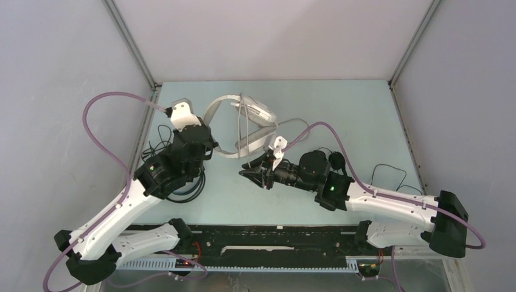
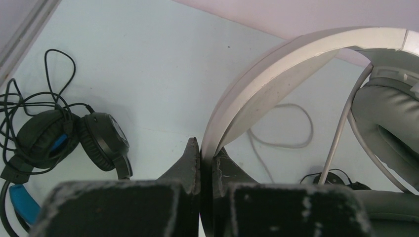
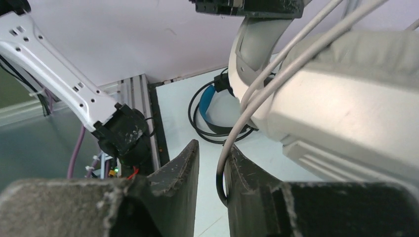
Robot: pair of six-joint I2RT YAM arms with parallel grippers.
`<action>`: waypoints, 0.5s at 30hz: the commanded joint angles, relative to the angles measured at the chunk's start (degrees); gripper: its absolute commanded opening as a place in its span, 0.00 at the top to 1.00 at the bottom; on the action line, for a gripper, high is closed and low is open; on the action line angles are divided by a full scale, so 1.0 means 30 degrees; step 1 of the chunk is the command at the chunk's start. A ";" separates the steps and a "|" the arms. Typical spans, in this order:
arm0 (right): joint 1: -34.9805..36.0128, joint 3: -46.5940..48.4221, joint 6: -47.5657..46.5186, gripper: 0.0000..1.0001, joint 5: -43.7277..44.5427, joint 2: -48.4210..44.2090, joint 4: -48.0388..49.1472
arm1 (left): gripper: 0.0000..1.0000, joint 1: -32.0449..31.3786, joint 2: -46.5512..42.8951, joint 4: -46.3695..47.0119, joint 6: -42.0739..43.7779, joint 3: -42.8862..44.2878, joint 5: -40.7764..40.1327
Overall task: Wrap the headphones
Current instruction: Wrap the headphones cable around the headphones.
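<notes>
Top external view: the white-grey headphones [image 1: 258, 111] sit raised over the middle of the far half of the pale blue table [image 1: 365, 121]. Their band arches toward the left arm, and one ear cup hangs lower, near the right arm's wrist. Both arms reach inward to this set. A small dark round pad of the slim black headphones [image 1: 335, 159] shows just behind the right arm, with thin black cord trailing on the table to the right of it. A green light glows on the right arm's forearm housing.

Left wrist view: the left gripper [image 2: 207, 154] is clenched on the lower end of the white band, which rises from between the two dark fingers and curves up and to the right. A grey padded ear cushion fills the right edge. A loop of the grey cable lies flat on the table beyond the band. To the left, well apart, the black headphones with blue lining [image 2: 101, 140] lie on the table in a tangle of their own black cord.

Right wrist view: the grey cable [image 3: 221, 168] runs down from the big white ear cup into the narrow gap of the right gripper [image 3: 212, 148] and lies against one finger. The jaws do not pinch it yet.
</notes>
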 commanded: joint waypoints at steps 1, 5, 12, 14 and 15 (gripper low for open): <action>0.0438 -0.1744 -0.2300 0.72 0.0975 -0.0404 0.3740 | 1.00 0.0094 -0.0738 0.1295 -0.2343 0.2137 0.0571; 0.0540 -0.3682 -0.4132 0.70 0.0781 -0.0650 0.7052 | 1.00 0.0093 -0.1024 0.1232 -0.2922 0.2368 0.1430; 0.0281 -0.4175 -0.6348 0.65 0.0217 0.0320 0.8473 | 1.00 0.0103 -0.1285 0.1081 -0.3648 0.2743 0.2518; 0.0139 -0.4175 -0.6386 0.64 0.0215 0.0657 0.8645 | 1.00 0.0100 -0.1328 0.1006 -0.3851 0.2896 0.2760; -0.0005 -0.4211 -0.6358 0.64 0.0131 0.0854 0.8851 | 1.00 0.0103 -0.1371 0.1027 -0.3915 0.2950 0.2862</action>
